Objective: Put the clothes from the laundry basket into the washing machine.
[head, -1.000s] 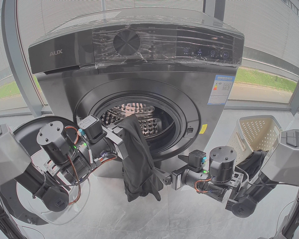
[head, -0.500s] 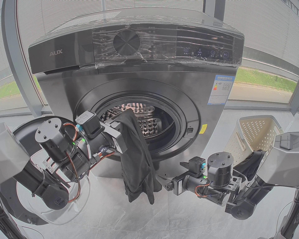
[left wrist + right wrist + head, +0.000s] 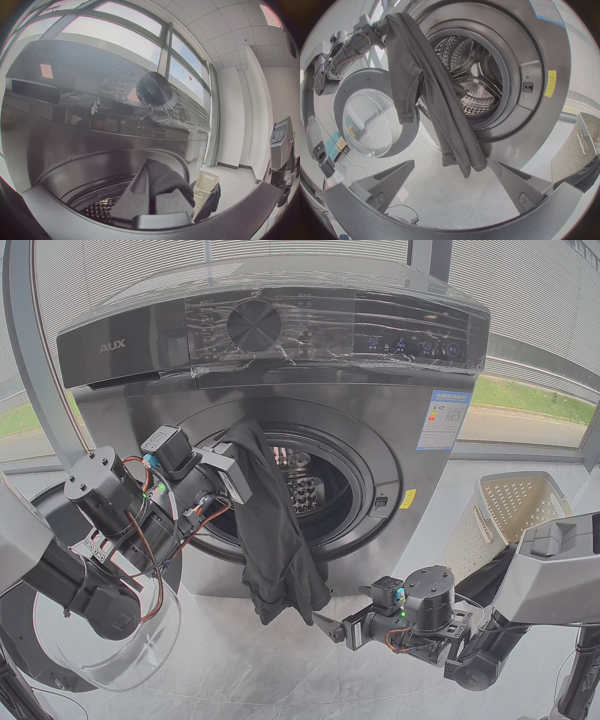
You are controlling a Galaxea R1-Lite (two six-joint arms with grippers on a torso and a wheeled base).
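Note:
A black garment (image 3: 275,540) hangs from my left gripper (image 3: 236,449), which is shut on its top edge in front of the upper left rim of the washing machine (image 3: 375,427) opening. The cloth drapes down across the open drum (image 3: 306,490), with its hem just above the floor. In the left wrist view my left gripper (image 3: 153,200) pinches the dark fabric (image 3: 165,178). My right gripper (image 3: 322,622) is open, low near the floor just below and right of the hem. Its fingertips (image 3: 407,165) stand apart beneath the garment (image 3: 437,93). The laundry basket (image 3: 519,509) stands at the right.
The round glass door (image 3: 106,640) is swung open at the lower left, under my left arm. Another dark cloth (image 3: 484,574) hangs over the basket's front edge. Grey tiled floor (image 3: 262,671) lies in front of the machine. Windows surround the machine.
My left gripper has risen and shifted slightly left, lifting the garment so its hem hangs higher. My right gripper has dropped lower, away from the cloth.

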